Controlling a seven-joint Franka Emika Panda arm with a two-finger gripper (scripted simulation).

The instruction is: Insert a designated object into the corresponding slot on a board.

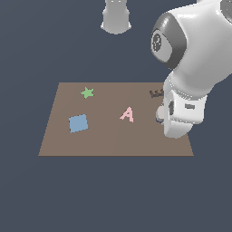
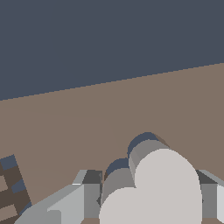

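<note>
You have the arm low over the board (image 1: 108,136), at its edge on the exterior view's right, and the gripper (image 2: 151,197) is pinching a pale grey heart-shaped piece (image 2: 153,192), one finger (image 2: 65,203) on each side of it with the jaws pressed against its flanks. The piece hangs just above the brown surface and, judging by the dark gap visible along its back edges, is sitting partly in or just over a cut-out. To finish this well, keep the piece level, line its lobes up with the hole before lowering, and go down slowly so an edge does not catch the rim; release only once it sits flush. The wrist view gives you the grip and the piece itself, plus part of the dark E-shaped cut-out (image 2: 11,188) off to one side. The exterior view hides the grip and most of the piece behind the wrist, showing only a sliver of the piece and much of the E-shaped cut-out, but it shows the layout: a green star (image 1: 87,93), a blue square (image 1: 78,123) and a pink letter A (image 1: 128,114), all well apart from the gripper.
</note>
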